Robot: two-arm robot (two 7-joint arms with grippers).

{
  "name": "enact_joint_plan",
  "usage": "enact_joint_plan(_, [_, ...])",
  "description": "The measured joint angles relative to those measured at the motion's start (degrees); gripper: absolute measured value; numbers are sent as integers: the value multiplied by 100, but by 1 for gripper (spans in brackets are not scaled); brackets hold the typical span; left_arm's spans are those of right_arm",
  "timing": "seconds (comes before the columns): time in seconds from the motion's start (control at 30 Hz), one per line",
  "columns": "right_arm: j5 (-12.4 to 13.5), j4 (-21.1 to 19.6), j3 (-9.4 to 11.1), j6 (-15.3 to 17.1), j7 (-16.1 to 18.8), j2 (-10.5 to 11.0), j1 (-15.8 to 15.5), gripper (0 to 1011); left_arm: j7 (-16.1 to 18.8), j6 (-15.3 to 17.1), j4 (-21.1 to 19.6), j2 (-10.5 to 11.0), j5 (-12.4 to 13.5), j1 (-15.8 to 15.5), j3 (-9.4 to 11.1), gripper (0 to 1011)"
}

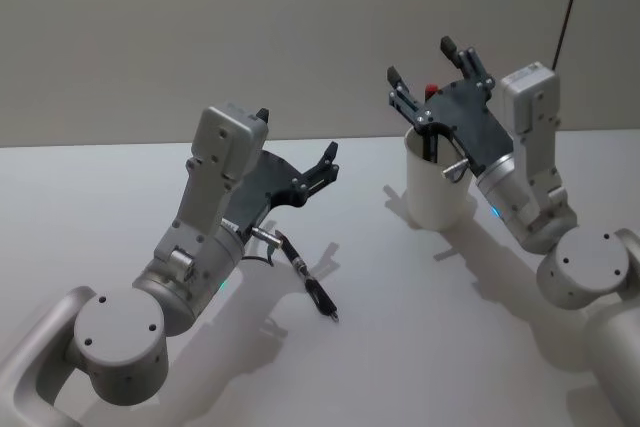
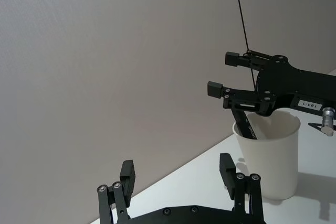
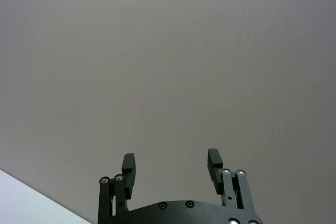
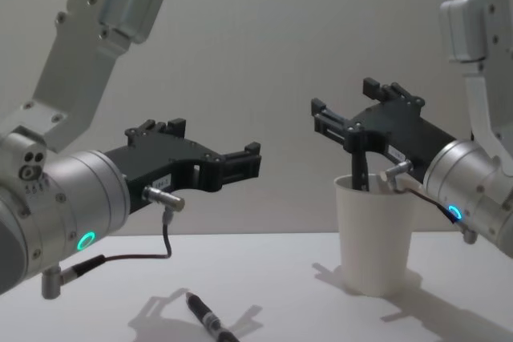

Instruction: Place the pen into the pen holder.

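Pale tabletop [image 1: 420, 307]: at two o'clock the right gripper [image 1: 420, 60] is hovering over the pen holder [image 1: 435, 197], fingers apart (apparently freeing the pen [image 4: 358, 167] inside); the left gripper [image 1: 296, 134] is idling at nine, fingers also apart.

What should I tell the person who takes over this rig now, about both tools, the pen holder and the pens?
Left tool: open, empty, raised above the table.
Right tool: open, empty, just above the pen holder.
Done, it seems: a dark pen stands inside the holder.
Another pen lies on the table, left side.
Left to do: probably that one too.
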Motion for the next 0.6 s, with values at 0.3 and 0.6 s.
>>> enact_joint_plan(0.3, [11,9,-2,-2,3,-2,6,1001,0,0,0,0,0,0,0,1001])
enact_joint_plan(0.6, [183,-493,30,272,8,79,-249,1002,0,0,0,0,0,0,0,1001])
